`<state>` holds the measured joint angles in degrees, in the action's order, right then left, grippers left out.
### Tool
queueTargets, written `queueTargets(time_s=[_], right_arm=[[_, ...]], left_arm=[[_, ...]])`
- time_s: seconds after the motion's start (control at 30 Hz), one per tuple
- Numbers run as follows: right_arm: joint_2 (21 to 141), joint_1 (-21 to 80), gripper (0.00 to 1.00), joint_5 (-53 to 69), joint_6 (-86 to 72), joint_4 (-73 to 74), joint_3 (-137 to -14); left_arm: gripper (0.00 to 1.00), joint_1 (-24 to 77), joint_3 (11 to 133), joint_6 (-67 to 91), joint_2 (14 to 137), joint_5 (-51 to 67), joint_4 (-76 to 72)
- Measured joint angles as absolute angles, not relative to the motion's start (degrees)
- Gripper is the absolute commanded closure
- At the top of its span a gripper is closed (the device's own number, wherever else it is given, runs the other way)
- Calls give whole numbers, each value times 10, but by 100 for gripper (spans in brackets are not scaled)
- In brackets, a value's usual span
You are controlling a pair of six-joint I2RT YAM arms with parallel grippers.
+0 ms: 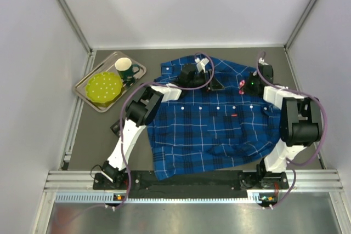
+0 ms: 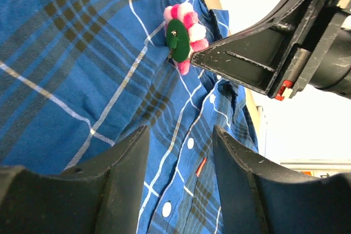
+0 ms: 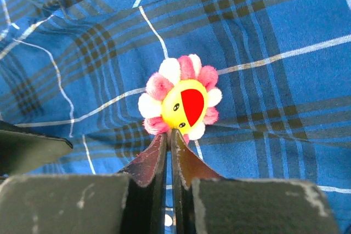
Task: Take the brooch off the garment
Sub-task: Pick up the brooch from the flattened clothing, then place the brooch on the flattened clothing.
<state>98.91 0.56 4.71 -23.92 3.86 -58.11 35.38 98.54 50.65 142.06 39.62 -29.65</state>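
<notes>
A: The blue-navy plaid button-up shirt (image 1: 219, 130)?
B: Spread mid-frame. The left pincer (image 2: 180, 132) gapes empty above it. The right pincer (image 3: 169, 135) is closed at the pink-petalled yellow plush flower brooch (image 3: 184, 105), upper right in the top view.
A: Risk?
B: Gripping 1 petal may slip; pulling may drag cloth.

Bright, even light; faint soft shadows

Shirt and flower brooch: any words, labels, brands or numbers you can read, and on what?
No text is readable.
Small red tag by the buttons of the garment: too small to read.
The brooch: a drawn face only, no letters.
</notes>
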Motion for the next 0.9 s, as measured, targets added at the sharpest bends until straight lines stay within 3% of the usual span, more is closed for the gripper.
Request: queueTargets(time_s=[0.43,0.9], right_arm=[[963,-95,100,186,-345,-106,-473],[959,-96,100,127,-346,-46,-489]], left_arm=[[47,380,1044,535,1466,427,-328],[47,398,1099,554,1515,426,-330]])
